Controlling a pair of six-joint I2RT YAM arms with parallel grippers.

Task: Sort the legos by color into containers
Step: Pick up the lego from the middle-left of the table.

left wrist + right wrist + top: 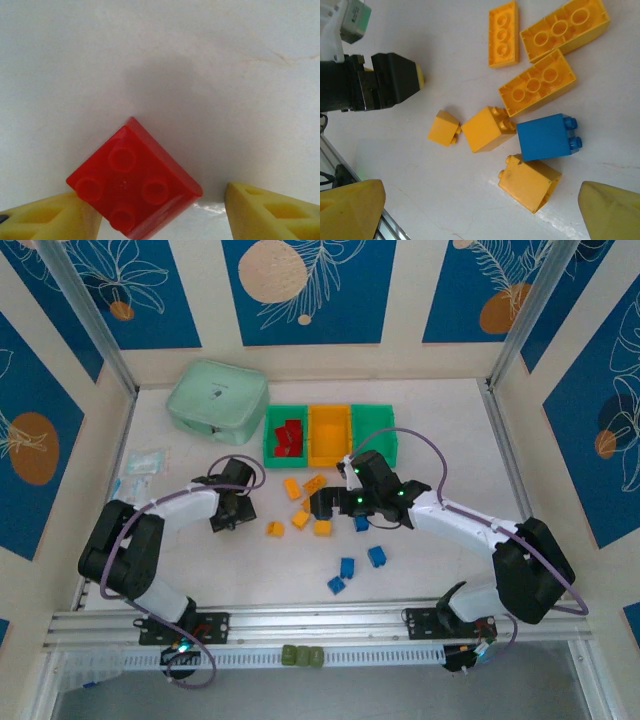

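- Straddling a red brick (pixel 134 180) that lies studs-up on the tabletop (pixel 160 60), your left gripper (pixel 162 212) has its jaws apart. One fingertip (pixel 50 220) touches the brick's edge and the other stands just clear, so nothing is clamped yet.
- That brick sits corner-on to the fingers. Closing like this would probably press on its corners and spin it, so I would turn the wrist to meet flat faces first.
- The left green bin (pixel 286 411) already holds red pieces, which is why this brick belongs there. It lies to the far right of your left gripper.
- The orange bin (pixel 330 440) stands in the middle of the row, and the right green bin (pixel 375 435) is probably meant for blue.
- Your right gripper (pixel 322 504) hangs with its jaws spread wide and holds nothing. It is over a cluster of orange-yellow bricks (pixel 485 129) near the middle of the tabletop.
- That wide spread is too wide for a crowded patch. A blue brick (pixel 545 136) touches its orange-yellow neighbours, so any pick there risks dragging a second piece along.
- More blue bricks (pixel 347 566) lie nearer, between the two arms, well apart from the bins.
- The mint pouch (pixel 217 400) at the far left is no sorting target, so steer clear of it.
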